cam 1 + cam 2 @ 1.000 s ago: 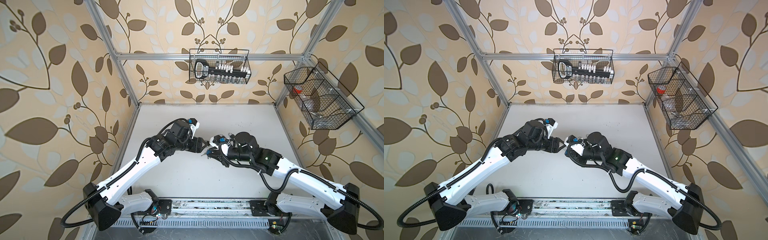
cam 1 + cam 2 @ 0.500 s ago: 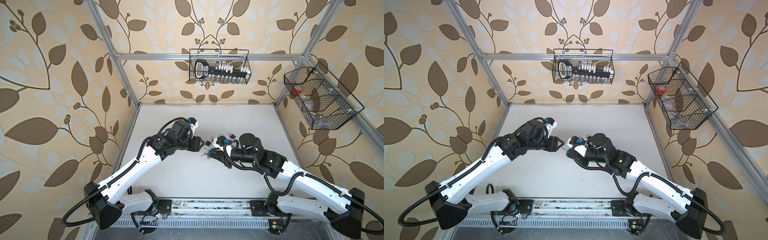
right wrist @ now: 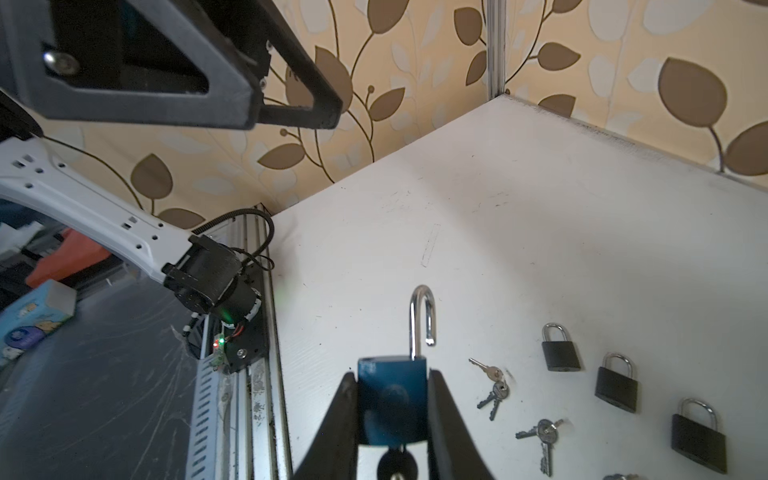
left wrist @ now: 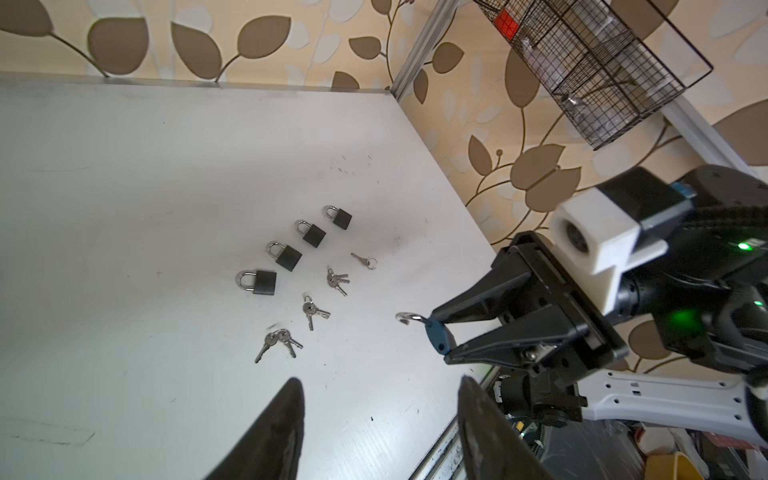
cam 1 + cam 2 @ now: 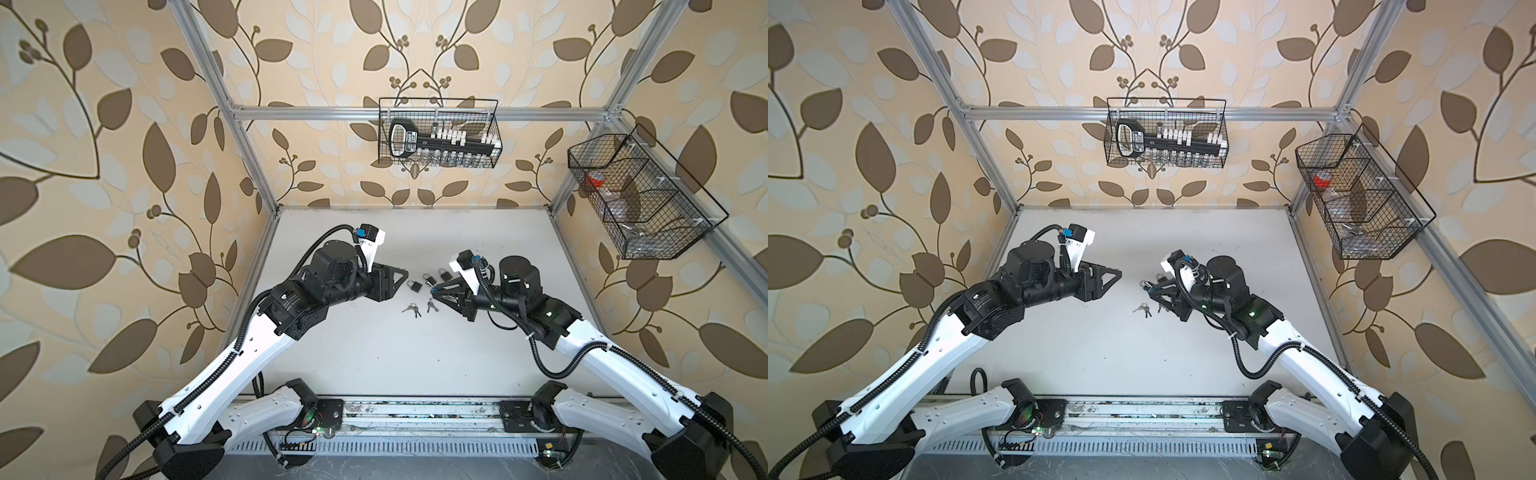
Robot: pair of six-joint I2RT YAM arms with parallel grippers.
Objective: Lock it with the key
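My right gripper (image 3: 392, 378) is shut on a blue padlock (image 3: 392, 395) and holds it above the white table (image 5: 374, 353). The padlock's silver shackle (image 3: 422, 316) stands open and points at the left arm. A dark round key head (image 3: 397, 459) shows just under the lock's body, between the fingers. In the left wrist view the same padlock (image 4: 436, 337) sits in the right gripper (image 4: 440, 336). My left gripper (image 4: 380, 386) is open and empty, a short way left of the padlock in both top views (image 5: 401, 276) (image 5: 1117, 274).
Several black padlocks (image 4: 264, 281) lie shut in a row on the table. Three key bunches (image 4: 311, 311) and a single key (image 4: 365, 261) lie beside them. Wire baskets hang on the back wall (image 5: 438, 133) and the right wall (image 5: 640, 195). A metal rail (image 5: 415, 415) runs along the front edge.
The two grippers were nearly touching a second ago and now stand apart. The right one has drawn back to the right with the padlock.
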